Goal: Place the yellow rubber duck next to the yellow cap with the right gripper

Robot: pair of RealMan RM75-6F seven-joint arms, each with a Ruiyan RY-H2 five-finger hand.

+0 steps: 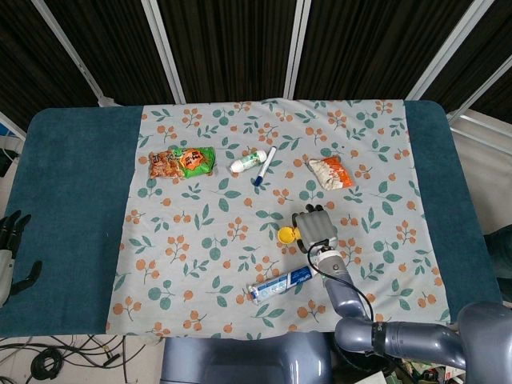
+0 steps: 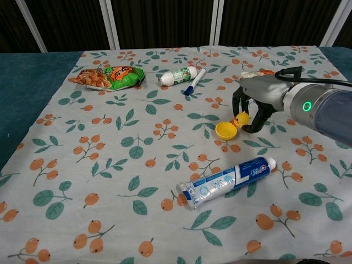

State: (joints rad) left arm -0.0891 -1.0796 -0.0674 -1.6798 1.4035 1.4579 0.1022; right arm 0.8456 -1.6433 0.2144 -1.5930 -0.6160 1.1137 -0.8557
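My right hand [image 2: 256,104] [image 1: 314,227] grips the small yellow rubber duck [image 2: 241,119] from above, just right of the yellow cap [image 2: 225,130] [image 1: 286,235] near the cloth's middle. The duck hangs almost touching the cap's right rim; whether it touches the cloth I cannot tell. In the head view the hand partly hides the duck. My left hand [image 1: 11,252] rests open at the far left edge of the table, holding nothing.
A toothpaste tube [image 2: 228,181] lies in front of the cap. An orange-white snack bag [image 2: 263,74] sits behind the right hand. A small white bottle [image 2: 177,76], a blue-capped pen [image 2: 194,81] and a green-orange snack pack [image 2: 110,77] lie at the back.
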